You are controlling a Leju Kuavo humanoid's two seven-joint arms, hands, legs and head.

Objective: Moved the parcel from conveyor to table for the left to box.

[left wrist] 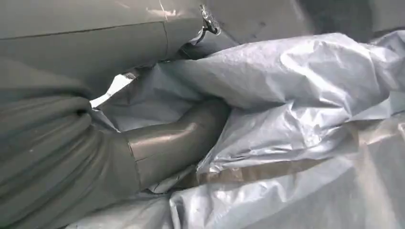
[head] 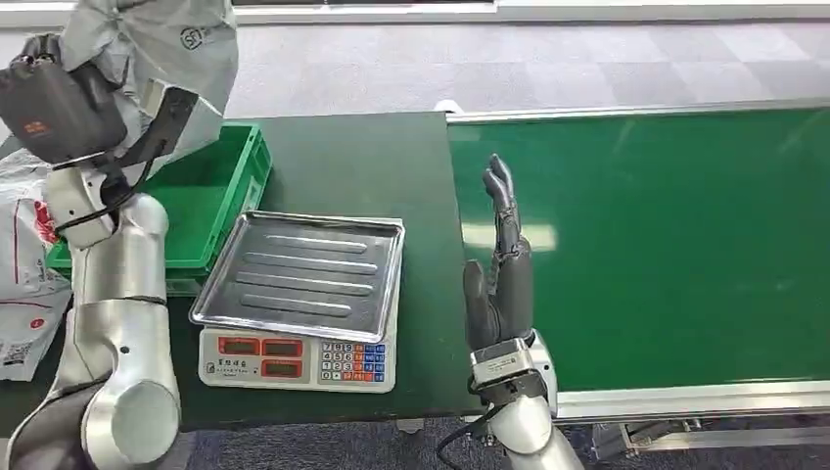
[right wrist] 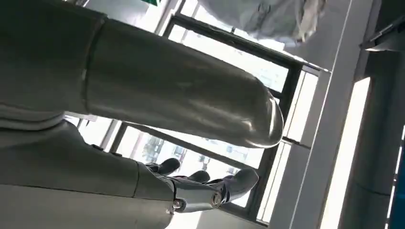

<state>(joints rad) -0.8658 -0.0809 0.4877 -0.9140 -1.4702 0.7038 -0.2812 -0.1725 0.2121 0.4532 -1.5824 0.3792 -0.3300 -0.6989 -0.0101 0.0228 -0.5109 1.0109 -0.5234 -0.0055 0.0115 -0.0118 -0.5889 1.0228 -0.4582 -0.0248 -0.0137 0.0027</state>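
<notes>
My left hand [head: 59,98] is raised at the far left and grips a crumpled grey plastic parcel [head: 166,44], held in the air above the green box [head: 210,191]. In the left wrist view the thumb [left wrist: 172,138] presses into the parcel's grey wrap [left wrist: 305,86]. My right hand [head: 501,264] stands upright over the near left edge of the green conveyor belt [head: 666,245], fingers straight and apart, holding nothing. The right wrist view shows that hand's thumb [right wrist: 191,95] and fingertips [right wrist: 229,183] against windows.
A weighing scale [head: 299,338] with a steel tray [head: 303,269] sits on the dark green table [head: 343,157], between the box and the belt. White parcels [head: 24,264] lie at the far left edge. Grey floor lies beyond.
</notes>
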